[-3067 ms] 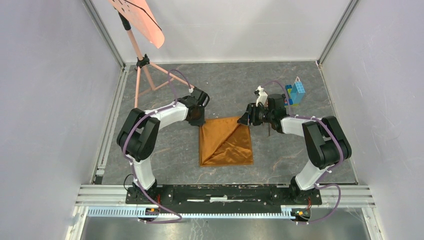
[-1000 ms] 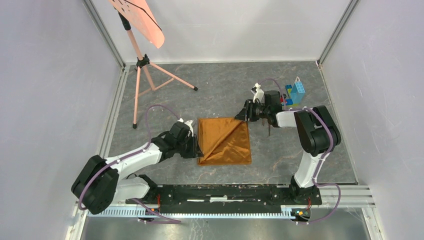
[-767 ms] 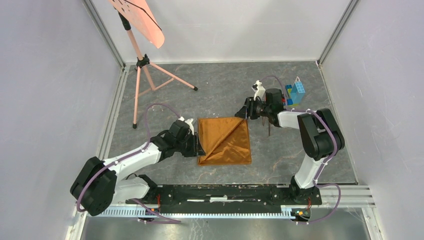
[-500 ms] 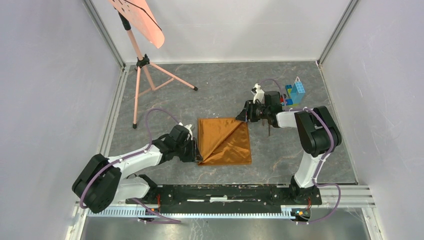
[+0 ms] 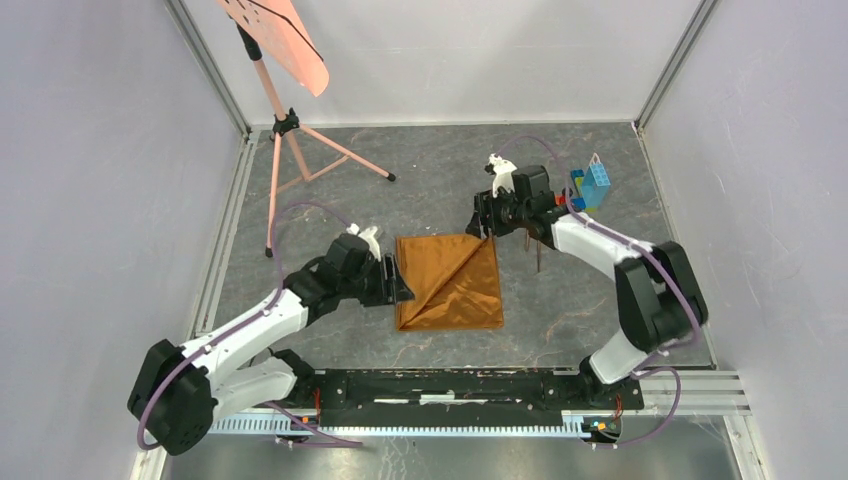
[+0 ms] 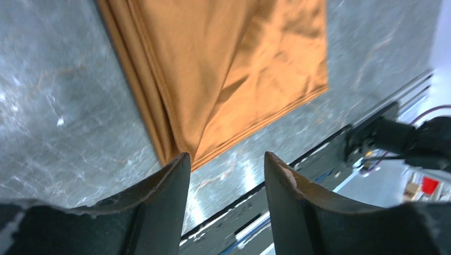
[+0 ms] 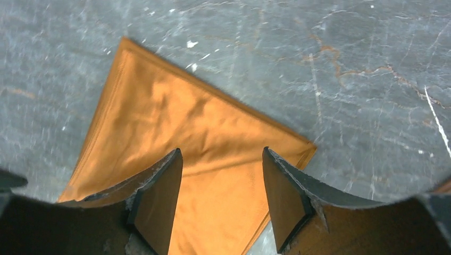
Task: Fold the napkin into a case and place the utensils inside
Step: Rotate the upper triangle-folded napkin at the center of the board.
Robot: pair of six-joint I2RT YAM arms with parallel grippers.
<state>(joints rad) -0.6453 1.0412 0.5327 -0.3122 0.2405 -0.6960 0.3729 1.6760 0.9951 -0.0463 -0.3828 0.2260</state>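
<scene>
The orange-brown napkin (image 5: 450, 282) lies flat on the grey table, folded into a square with a diagonal crease. My left gripper (image 5: 398, 285) sits at its left edge. In the left wrist view that gripper (image 6: 226, 155) is open with only bare table between its fingers, and the napkin (image 6: 223, 69) is just beyond its tips. My right gripper (image 5: 487, 225) hovers at the napkin's far right corner. It stands open (image 7: 221, 151) over the cloth (image 7: 202, 127) and holds nothing. A slim dark utensil (image 5: 538, 256) lies right of the napkin, under the right arm.
A pile of coloured toy bricks (image 5: 590, 185) sits at the back right. A salmon-pink sheet on a tripod stand (image 5: 285, 130) stands at the back left. The metal rail (image 5: 450, 385) with the arm bases runs along the near edge.
Both grippers have opened wider. The left one has let go of the napkin's far left corner and moved toward the near side along its left edge. The right arm has risen a little over the far right corner.
</scene>
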